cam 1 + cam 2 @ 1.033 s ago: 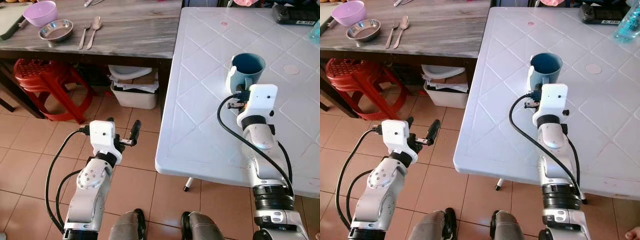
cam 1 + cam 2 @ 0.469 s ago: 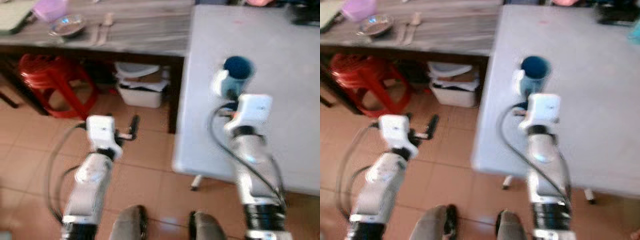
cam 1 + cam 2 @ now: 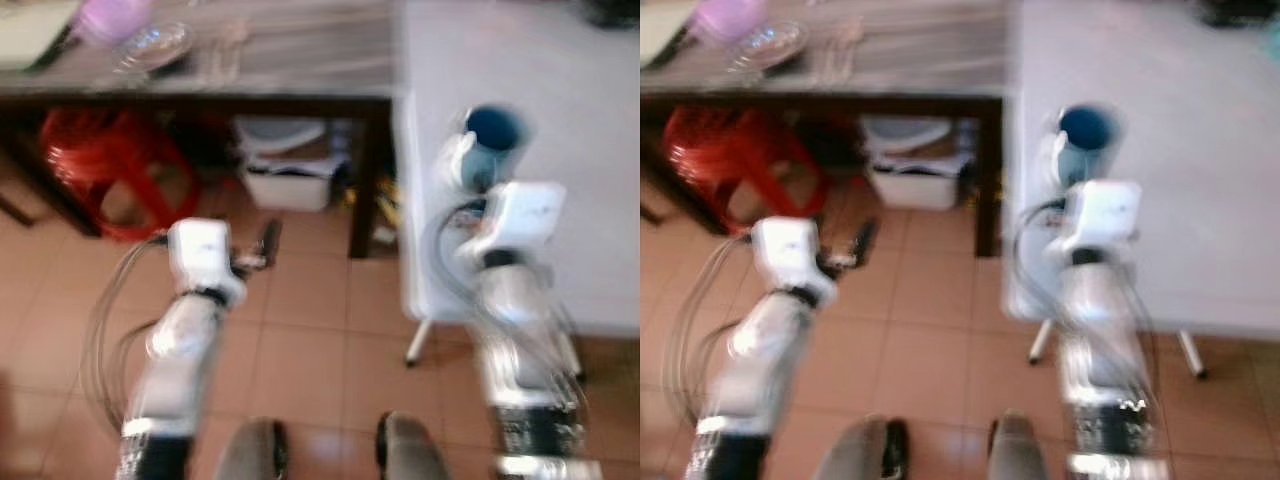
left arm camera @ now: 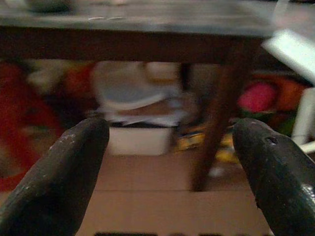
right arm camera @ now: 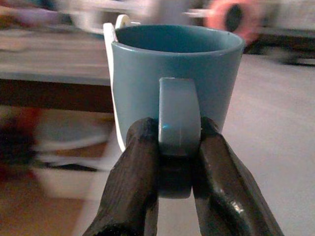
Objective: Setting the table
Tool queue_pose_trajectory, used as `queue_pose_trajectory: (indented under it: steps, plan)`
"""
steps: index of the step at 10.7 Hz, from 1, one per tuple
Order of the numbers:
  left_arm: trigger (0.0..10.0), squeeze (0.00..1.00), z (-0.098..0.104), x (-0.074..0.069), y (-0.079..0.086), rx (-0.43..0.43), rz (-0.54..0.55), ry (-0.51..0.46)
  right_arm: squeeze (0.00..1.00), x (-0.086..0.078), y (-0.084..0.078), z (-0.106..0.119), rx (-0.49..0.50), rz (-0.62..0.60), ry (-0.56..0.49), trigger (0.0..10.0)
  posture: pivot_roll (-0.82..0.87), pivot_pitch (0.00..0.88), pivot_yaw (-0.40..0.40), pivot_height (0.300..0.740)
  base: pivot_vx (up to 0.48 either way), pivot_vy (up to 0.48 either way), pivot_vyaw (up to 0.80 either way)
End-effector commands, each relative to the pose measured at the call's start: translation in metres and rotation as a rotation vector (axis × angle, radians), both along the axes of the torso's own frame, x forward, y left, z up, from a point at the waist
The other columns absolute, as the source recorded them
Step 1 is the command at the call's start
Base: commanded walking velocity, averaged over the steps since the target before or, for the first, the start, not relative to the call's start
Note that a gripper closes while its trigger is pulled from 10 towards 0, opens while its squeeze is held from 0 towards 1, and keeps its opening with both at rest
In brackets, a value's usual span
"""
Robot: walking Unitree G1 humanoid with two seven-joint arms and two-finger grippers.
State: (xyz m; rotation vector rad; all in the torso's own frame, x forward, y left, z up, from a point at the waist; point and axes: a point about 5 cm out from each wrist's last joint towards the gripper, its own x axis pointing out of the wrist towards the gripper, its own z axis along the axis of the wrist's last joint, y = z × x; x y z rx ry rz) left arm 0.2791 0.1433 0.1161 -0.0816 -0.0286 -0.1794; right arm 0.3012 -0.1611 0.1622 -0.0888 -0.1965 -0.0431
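Right hand (image 5: 174,162) pinching blue mug (image 5: 177,73) by handle over white surface (image 3: 560,150); left hand (image 4: 167,147) hanging open, empty; setting barely starting, bowls, cutlery waiting on wooden surface (image 3: 300,70)

A red stool (image 3: 95,160) stands under the wooden table, on the tiled floor (image 3: 310,340); beside it, further under the table, sits a white bin (image 3: 285,185) with paper or cloth heaped on top, all of it blurred; a dark table leg (image 4: 216,118) comes down just next to the bin; past that leg, low against the floor, lie some bright things, one pink (image 4: 257,97) and one orange (image 4: 290,93), too smeared to tell what they are; a white metal leg (image 3: 418,342) slants down to the tiles.
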Motion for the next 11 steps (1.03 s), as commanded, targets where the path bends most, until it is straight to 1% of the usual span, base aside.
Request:
queue_pose_trajectory:
  steps: [1, 3, 4, 5, 8, 11]
  plan:
    - [10.0, 0.00, -0.0012, -0.0008, -0.0033, -0.003, -0.010, 0.001, 0.00, -0.0014, -0.0069, 0.0065, -0.011, -0.024, -0.028, 10.0, -0.04, 0.181, 0.074, 0.740, 0.000, 0.420, 0.00]
    - [10.0, 0.00, -0.0010, 0.0000, -0.0022, 0.000, -0.003, -0.001, 0.00, -0.0025, -0.0082, 0.0079, -0.018, -0.027, -0.033, 10.0, -0.04, 0.183, 0.074, 0.740, 0.349, 0.328, 0.00]
    - [10.0, 0.00, -0.0011, 0.0005, -0.0028, 0.006, -0.007, -0.003, 0.00, -0.0027, -0.0096, 0.0074, -0.022, -0.031, -0.033, 10.0, -0.04, 0.181, 0.074, 0.740, 0.420, 0.000, 0.00]
    - [10.0, 0.00, -0.0006, 0.0015, -0.0027, -0.005, 0.000, -0.001, 0.00, -0.0023, -0.0076, 0.0109, -0.047, -0.021, -0.051, 10.0, -0.04, 0.181, 0.074, 0.740, 0.420, 0.000, 0.00]
    - [10.0, 0.00, 0.0001, 0.0006, -0.0038, 0.007, -0.002, -0.013, 0.00, -0.0018, -0.0044, 0.0114, -0.026, -0.017, -0.048, 10.0, -0.04, 0.180, 0.075, 0.740, 0.436, 0.000, 0.00]
    - [10.0, 0.00, 0.0008, 0.0027, -0.0032, -0.007, 0.005, -0.017, 0.00, -0.0011, -0.0051, 0.0126, -0.029, -0.019, -0.050, 10.0, -0.04, 0.176, 0.073, 0.740, 0.461, 0.000, 0.00]
